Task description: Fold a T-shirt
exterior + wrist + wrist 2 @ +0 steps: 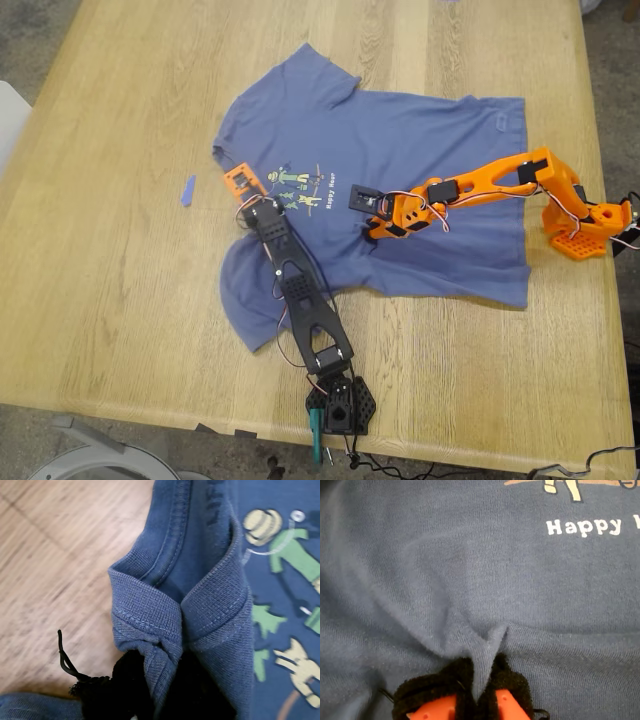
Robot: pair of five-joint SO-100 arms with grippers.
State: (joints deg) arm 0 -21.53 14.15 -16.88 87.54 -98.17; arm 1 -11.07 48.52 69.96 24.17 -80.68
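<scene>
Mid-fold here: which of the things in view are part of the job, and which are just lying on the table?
Part of the job:
T-shirt
my first gripper, shut on the T-shirt's collar
my second gripper, pinching a fold of the T-shirt's chest fabric

Just lying about:
blue tape scrap on the table, clear of the T-shirt, towards the exterior view's left

We see soft, even light across the exterior view, with no glare on the bench (pixel 120 260) and only faint, short shadows under the arms. Both wrist views are slightly soft: the T-shirt (pixel 210 610) weave reads clearly mid-frame, while the dark padding at the near edge is blurred and underexposed.
</scene>
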